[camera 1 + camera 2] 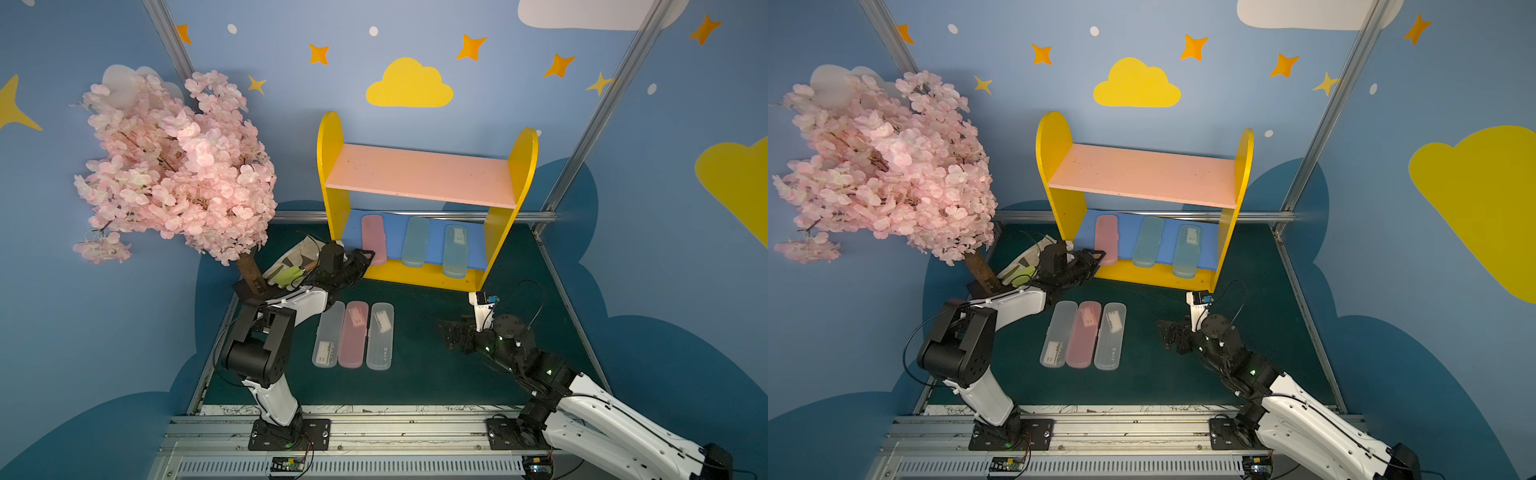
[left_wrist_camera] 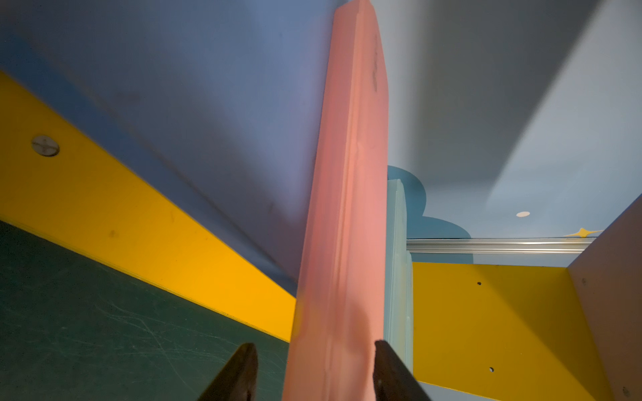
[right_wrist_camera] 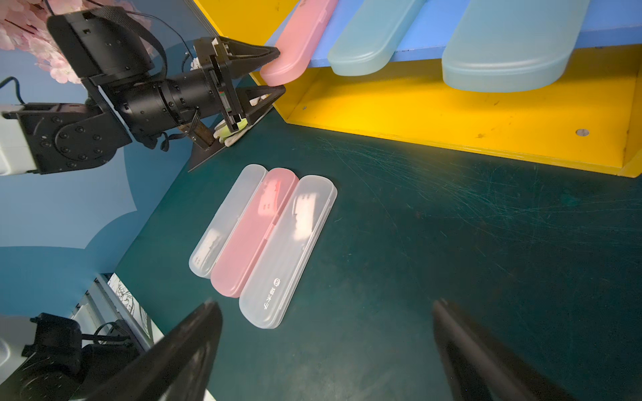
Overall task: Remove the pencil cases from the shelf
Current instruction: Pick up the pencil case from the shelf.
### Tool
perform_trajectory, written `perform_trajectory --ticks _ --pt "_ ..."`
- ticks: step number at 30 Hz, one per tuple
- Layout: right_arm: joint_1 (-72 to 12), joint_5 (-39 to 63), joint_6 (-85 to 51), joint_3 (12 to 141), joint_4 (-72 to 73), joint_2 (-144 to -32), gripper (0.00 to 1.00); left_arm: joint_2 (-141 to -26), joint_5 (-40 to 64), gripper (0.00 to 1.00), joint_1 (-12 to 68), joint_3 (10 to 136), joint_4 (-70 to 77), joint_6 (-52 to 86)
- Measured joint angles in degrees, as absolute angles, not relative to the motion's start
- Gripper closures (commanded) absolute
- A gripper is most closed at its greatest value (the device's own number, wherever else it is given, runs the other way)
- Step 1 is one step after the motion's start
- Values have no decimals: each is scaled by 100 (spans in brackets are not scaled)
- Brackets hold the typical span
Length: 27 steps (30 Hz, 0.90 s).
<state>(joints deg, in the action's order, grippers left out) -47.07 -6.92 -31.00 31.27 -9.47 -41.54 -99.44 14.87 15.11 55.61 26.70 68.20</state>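
The shelf [image 1: 419, 178] stands at the back of the green mat. On its blue lower board lie a pink pencil case [image 1: 374, 237] and two pale blue ones [image 1: 415, 241] [image 1: 455, 249], their front ends overhanging. My left gripper [image 1: 365, 259] straddles the pink case's [image 2: 347, 208] front end. One finger [image 2: 385, 361] touches it and the other [image 2: 243, 364] stands a little off, so the gripper is open. Two frosted white cases [image 1: 328, 334] [image 1: 380, 336] and a pink one [image 1: 353, 334] lie side by side on the mat. My right gripper [image 3: 326, 303] hovers open and empty to their right.
A pink blossom tree [image 1: 174, 166] on a black base [image 1: 249, 286] crowds the left arm's side, with gloves and a bag [image 1: 291, 266] behind the left wrist. A metal rail [image 1: 374, 432] runs along the front. The shelf's yellow side panels [image 1: 330, 166] flank the lower board.
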Motion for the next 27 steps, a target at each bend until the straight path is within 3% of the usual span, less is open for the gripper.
perform_trajectory --ticks 10,19,27 --pt "-4705 -709 -3103 3127 -952 -4119 1 -9944 1577 76 1509 5579 2906 6912" --pt "-4705 -711 -3120 3129 -989 -4091 2 -9922 1793 92 1509 5647 3159 6899" --pt "-4703 -657 -3356 3183 -982 -4091 3 -9183 2139 95 1522 5277 3074 6904"
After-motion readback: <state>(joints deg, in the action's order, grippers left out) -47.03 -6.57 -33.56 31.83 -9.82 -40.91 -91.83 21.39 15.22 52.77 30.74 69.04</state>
